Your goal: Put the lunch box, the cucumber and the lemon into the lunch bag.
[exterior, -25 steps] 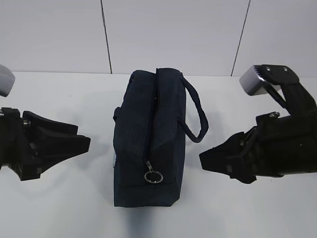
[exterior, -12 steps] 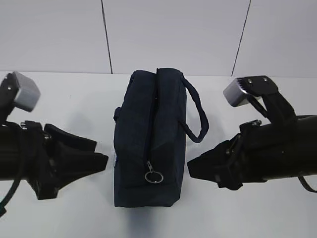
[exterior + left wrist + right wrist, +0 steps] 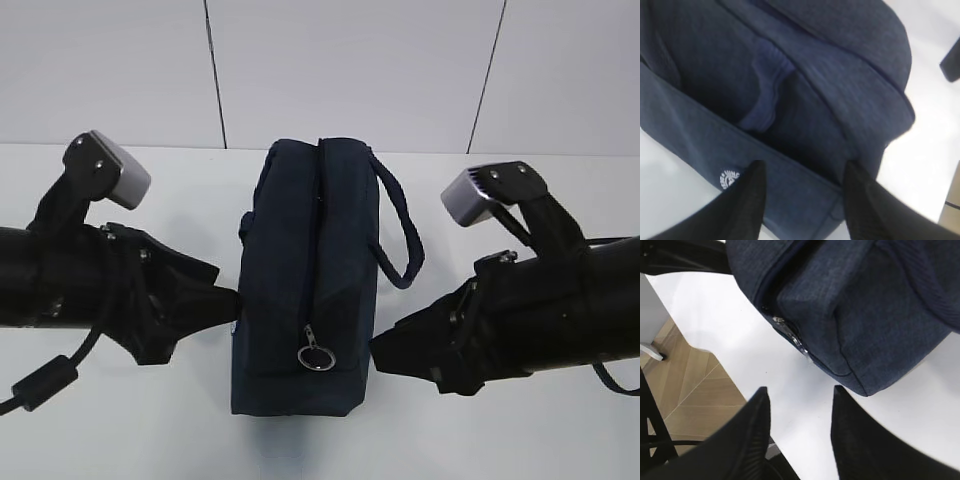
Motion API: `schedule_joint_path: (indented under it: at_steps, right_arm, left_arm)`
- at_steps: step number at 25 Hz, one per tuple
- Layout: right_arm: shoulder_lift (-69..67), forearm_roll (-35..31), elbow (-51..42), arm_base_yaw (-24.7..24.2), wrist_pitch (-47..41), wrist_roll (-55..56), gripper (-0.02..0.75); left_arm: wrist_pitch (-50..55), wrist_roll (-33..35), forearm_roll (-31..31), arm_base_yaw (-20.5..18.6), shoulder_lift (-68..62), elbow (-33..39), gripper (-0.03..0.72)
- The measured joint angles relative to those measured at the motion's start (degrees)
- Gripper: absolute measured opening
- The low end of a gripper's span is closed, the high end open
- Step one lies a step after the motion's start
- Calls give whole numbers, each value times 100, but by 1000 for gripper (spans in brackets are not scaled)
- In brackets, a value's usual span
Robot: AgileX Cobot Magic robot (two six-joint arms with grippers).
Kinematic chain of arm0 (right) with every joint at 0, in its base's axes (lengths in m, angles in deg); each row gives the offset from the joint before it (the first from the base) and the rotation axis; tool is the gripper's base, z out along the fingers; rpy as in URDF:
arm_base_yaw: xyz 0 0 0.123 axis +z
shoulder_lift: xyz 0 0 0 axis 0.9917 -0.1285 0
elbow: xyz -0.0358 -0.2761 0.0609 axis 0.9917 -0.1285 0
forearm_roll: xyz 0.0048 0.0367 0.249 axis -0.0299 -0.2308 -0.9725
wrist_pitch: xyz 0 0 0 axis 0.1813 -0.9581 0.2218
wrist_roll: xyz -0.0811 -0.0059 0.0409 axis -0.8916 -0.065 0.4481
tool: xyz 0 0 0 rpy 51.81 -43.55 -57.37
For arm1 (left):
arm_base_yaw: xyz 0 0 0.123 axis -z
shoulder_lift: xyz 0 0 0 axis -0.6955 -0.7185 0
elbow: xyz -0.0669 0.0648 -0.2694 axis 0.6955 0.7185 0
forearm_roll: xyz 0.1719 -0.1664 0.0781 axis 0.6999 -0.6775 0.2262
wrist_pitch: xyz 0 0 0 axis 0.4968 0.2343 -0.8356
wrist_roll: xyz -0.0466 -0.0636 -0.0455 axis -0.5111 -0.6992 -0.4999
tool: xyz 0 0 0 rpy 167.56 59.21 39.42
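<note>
The navy lunch bag point(image 3: 310, 270) stands in the middle of the white table with its zipper shut and the silver ring pull point(image 3: 316, 355) hanging at the near end. From the left, my left gripper point(image 3: 232, 300) has its tips against the bag's side. In the left wrist view the left gripper point(image 3: 805, 167) is open, its fingers spread over the lunch bag point(image 3: 790, 90). My right gripper point(image 3: 378, 350) is close beside the bag's near right corner. The right gripper point(image 3: 800, 390) is open over bare table, just short of the lunch bag point(image 3: 865, 305). The lunch box, the cucumber and the lemon are out of view.
One loop handle point(image 3: 400, 230) droops off the bag's right side; the other lies flat on its left side point(image 3: 765, 85). The ring pull point(image 3: 795, 340) faces the table's front edge, with wooden floor point(image 3: 690, 385) below. A white wall stands behind the table.
Both arms have moved inward toward the bag from either side. The left tips now reach the bag's side and the right tips are almost at its corner. Both stay equally open.
</note>
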Motion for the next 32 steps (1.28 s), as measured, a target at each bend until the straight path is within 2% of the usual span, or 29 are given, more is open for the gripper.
schedule_joint_path:
  at_steps: [6,9,14,24,29,32]
  right_arm:
    - [0,0,0,0,-49,-127,329]
    - [0,0,0,0,-38,-165,329]
    - [0,0,0,0,-18,-210,329]
    - [-238,-106,0,0,-124,-259,329]
    - [-282,-465,0,0,-207,-701,329]
    - [-378,-789,0,0,-410,-1144,329]
  left_arm:
    - [409,9,0,0,-25,-63,351]
    - [563,-219,33,21,-25,-63,351]
    - [563,-594,472,35,-25,-73,351]
    - [655,-621,430,35,-358,-73,351]
    - [655,-416,190,35,-383,-73,350]
    - [655,-394,164,35,-429,-73,319]
